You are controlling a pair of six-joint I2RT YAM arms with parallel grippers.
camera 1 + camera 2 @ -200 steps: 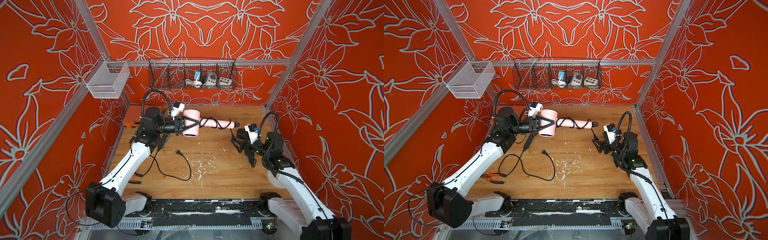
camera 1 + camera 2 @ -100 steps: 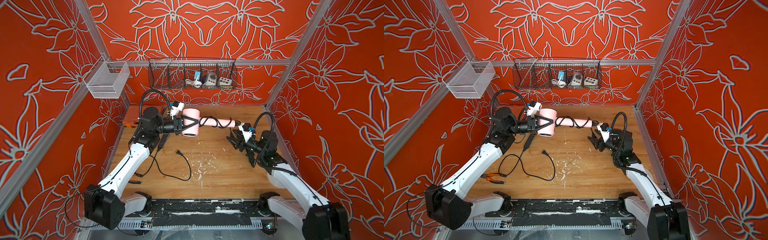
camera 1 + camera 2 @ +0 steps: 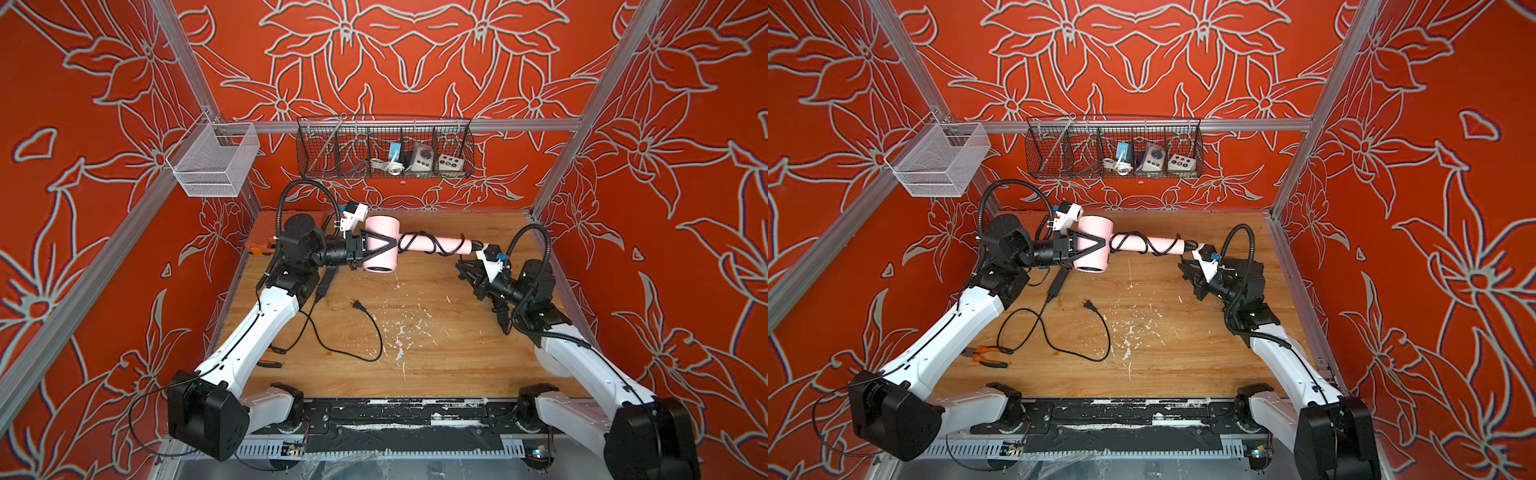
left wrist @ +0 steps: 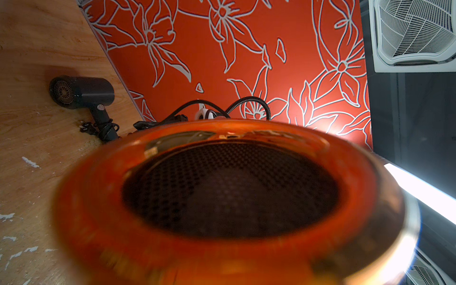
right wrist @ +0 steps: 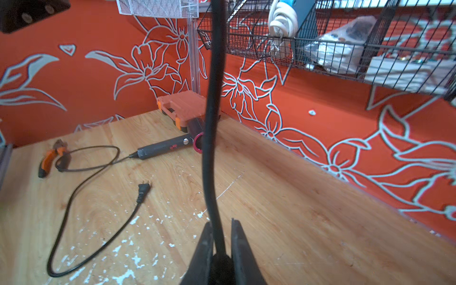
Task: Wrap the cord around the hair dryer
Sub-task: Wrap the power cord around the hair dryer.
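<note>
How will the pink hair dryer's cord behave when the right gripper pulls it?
Likely floppy but springy: the cord curves out of the right gripper and sits in loose loops on the pink hair dryer's handle. It probably slides on that smooth handle unless kept taut.

**Your camera layout**

Both top views look down from high in front on the whole table (image 3: 457, 353), facing the wire basket (image 3: 328, 153). Your left wrist camera sits tight against the hair dryer (image 4: 229, 187); the right one looks low along the cord (image 5: 212, 123) toward that basket.
</note>
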